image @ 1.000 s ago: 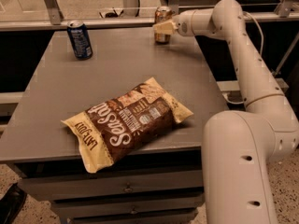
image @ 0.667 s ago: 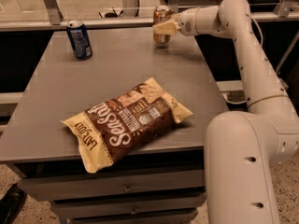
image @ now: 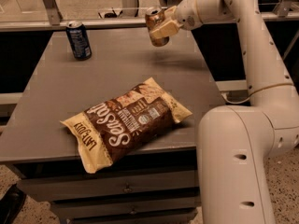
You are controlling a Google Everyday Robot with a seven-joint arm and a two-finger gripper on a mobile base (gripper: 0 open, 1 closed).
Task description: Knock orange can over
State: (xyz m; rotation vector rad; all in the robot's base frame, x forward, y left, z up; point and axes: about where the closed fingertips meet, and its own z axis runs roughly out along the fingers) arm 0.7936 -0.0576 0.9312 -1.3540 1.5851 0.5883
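Note:
The orange can (image: 153, 18) is at the far edge of the grey table (image: 117, 73), leaning a little to the left. My gripper (image: 158, 31) is shut around its middle, reaching in from the right. One cream finger (image: 163, 30) crosses the front of the can and the other is hidden behind it. The can's base hangs a little above the tabletop.
A dark blue can (image: 78, 40) stands upright at the table's far left. A brown and cream snack bag (image: 126, 120) lies across the near middle. My white arm (image: 247, 59) rises along the table's right side. A rail (image: 70, 24) runs behind the table.
The gripper and the orange can have moved together up and a little to the left along the far edge, and the can now leans slightly. The blue can and the bag have not moved.

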